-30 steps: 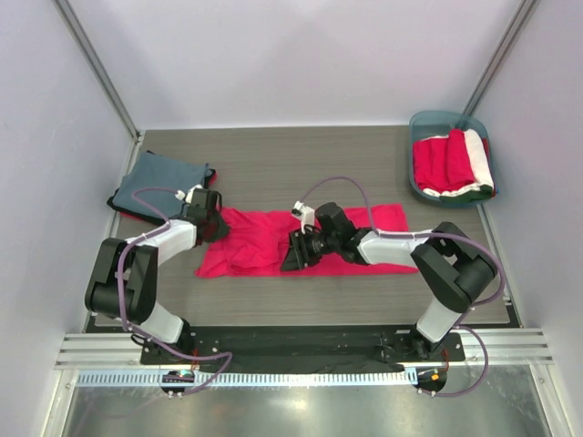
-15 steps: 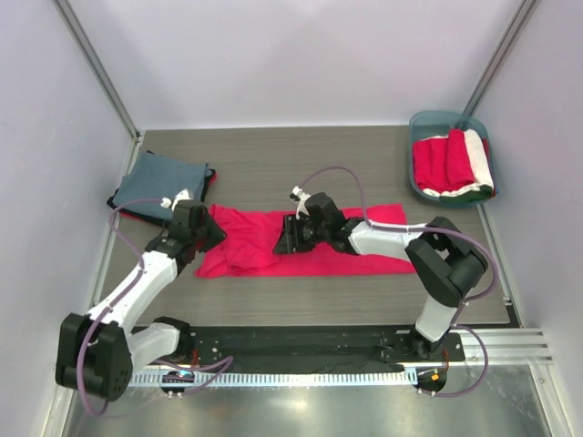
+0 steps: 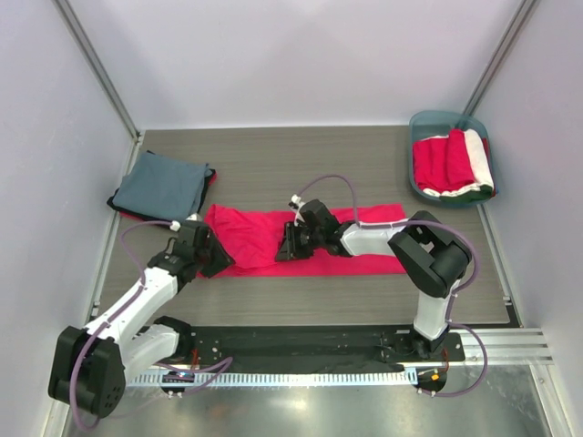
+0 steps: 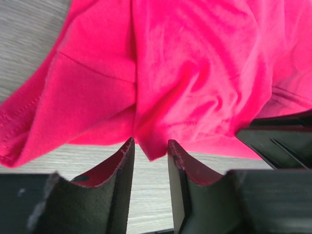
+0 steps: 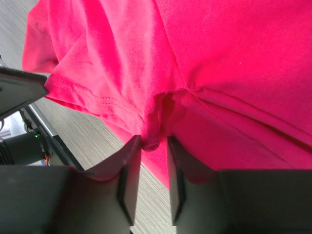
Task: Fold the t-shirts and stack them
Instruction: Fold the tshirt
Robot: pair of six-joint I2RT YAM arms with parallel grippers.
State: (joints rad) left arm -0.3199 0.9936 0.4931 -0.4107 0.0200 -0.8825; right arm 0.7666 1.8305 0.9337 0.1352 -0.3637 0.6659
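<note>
A crimson-red t-shirt (image 3: 364, 244) lies spread as a long band across the middle of the table. My left gripper (image 3: 217, 262) is at its near-left corner. In the left wrist view the left gripper (image 4: 150, 144) is open, and a point of red cloth (image 4: 195, 73) hangs just at the tips without being pinched. My right gripper (image 3: 284, 248) rests on the shirt's middle. In the right wrist view the right gripper (image 5: 153, 141) has narrow jaws with a bunched fold of the red shirt (image 5: 219, 63) between the tips, not yet squeezed. A folded blue-grey t-shirt (image 3: 164, 187) lies at the far left.
A teal tub (image 3: 426, 120) at the far right holds red and white shirts (image 3: 453, 162). A dark red edge shows under the blue-grey shirt. Grey walls close in the table on the left, back and right. The black mounting rail (image 3: 291, 341) runs along the near edge.
The left arm drew back toward the near left and its jaws opened off the shirt. The right gripper slid left along the shirt and its jaws narrowed onto a fold. The shirt's left end lies flatter.
</note>
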